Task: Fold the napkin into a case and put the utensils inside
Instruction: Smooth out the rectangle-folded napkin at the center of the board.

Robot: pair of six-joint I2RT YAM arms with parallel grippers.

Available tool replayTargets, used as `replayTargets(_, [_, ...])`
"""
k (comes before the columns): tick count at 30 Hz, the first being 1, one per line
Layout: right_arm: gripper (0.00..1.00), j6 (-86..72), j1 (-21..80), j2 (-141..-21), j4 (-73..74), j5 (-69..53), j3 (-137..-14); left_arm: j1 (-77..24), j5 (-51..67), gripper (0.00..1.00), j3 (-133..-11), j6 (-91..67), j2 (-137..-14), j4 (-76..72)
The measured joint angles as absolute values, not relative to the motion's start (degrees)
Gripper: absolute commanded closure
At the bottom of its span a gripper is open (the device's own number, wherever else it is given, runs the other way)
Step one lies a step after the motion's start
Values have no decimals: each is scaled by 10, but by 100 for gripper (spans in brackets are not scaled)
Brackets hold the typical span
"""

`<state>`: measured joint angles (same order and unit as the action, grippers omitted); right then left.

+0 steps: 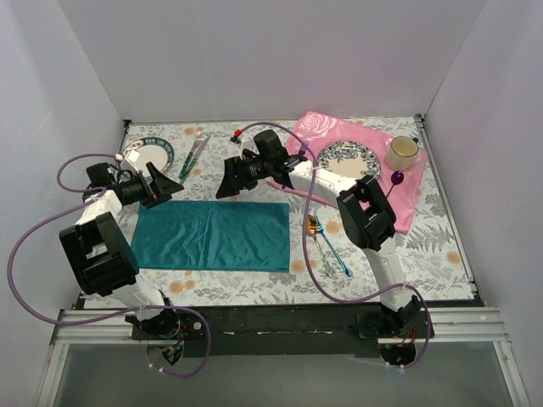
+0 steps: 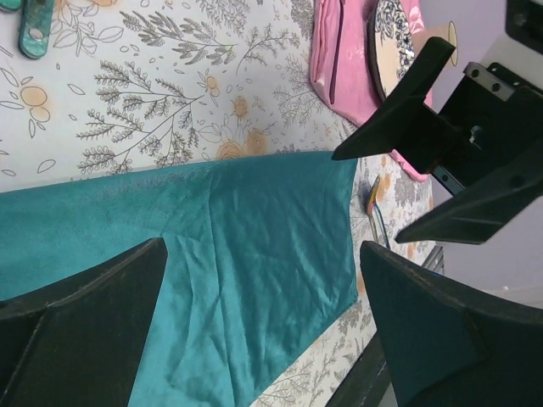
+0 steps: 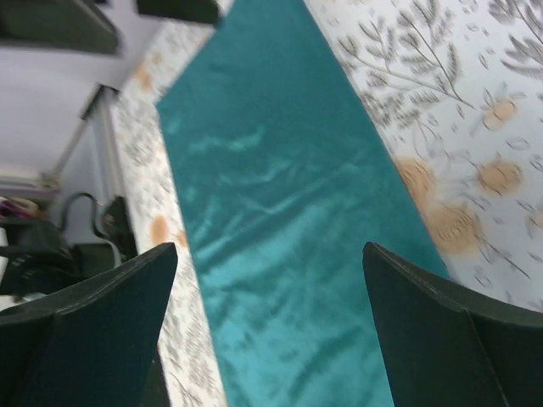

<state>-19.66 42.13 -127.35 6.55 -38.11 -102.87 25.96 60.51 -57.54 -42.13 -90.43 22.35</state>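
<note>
Lying as a long flat rectangle toward the near left of the table, your napkin looks about halfway to a case. I judge it wants another fold to narrow it. Some of the utensils wait just beside its right edge, not touching, handy for slipping in later. Both arms reach low over the cloth's far edge, the left gripper by the far-left corner and the right gripper near the middle. Each has its jaws spread wide, holding nothing.
</note>
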Motion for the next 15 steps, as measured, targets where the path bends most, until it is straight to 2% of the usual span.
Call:
replayTargets(5, [1, -316, 422, -1289, -72, -418, -1006, 229, 602, 2, -557, -467, -944, 172])
replayTargets(15, [1, -469, 435, -1331, -220, -453, -972, 179, 604, 2, -546, -563, -1004, 69])
